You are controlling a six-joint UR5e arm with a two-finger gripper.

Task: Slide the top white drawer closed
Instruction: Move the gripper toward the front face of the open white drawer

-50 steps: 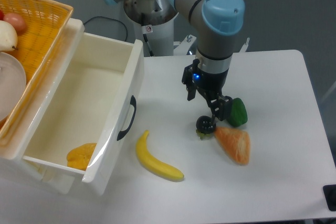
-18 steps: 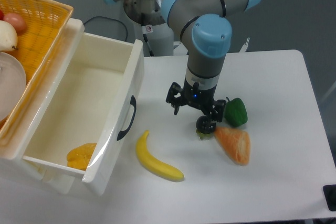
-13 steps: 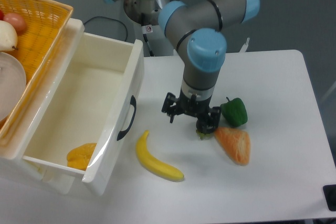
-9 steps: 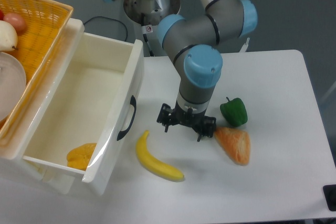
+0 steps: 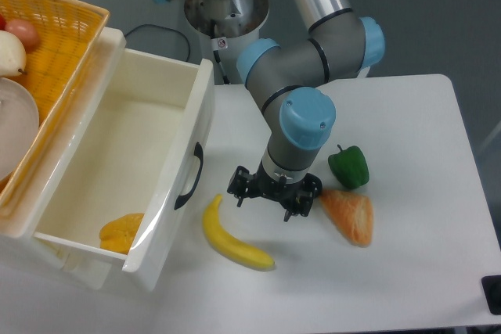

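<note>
Glossy white plastic top drawer [image 5: 125,170] with curved black handle [image 5: 190,177]: pulled well out of its cabinet at the left of the white surface [image 5: 407,271], its front panel angled toward the camera; inside, near the front corner, one orange-yellow fruit piece [image 5: 121,232]. Woven yellow basket [image 5: 55,37]: sits above the drawer at upper left, holding pale rounded items only partly in frame. Grey robot arm with light-blue joint caps [image 5: 305,119]: reaches down over the middle of the surface. Black two-finger pincer [image 5: 266,192]: hangs low over the surface, to the right of the drawer front and apart from the handle; its fingers stand spread wide with nothing between them. Yellow banana [image 5: 231,238]: lies on the surface just below and left of the pincer, between it and the drawer front. Orange wedge-shaped fruit slice [image 5: 350,215]: lies just right of the pincer. Green bell pepper [image 5: 349,167]: rests directly above the slice, near the arm's wrist.
</note>
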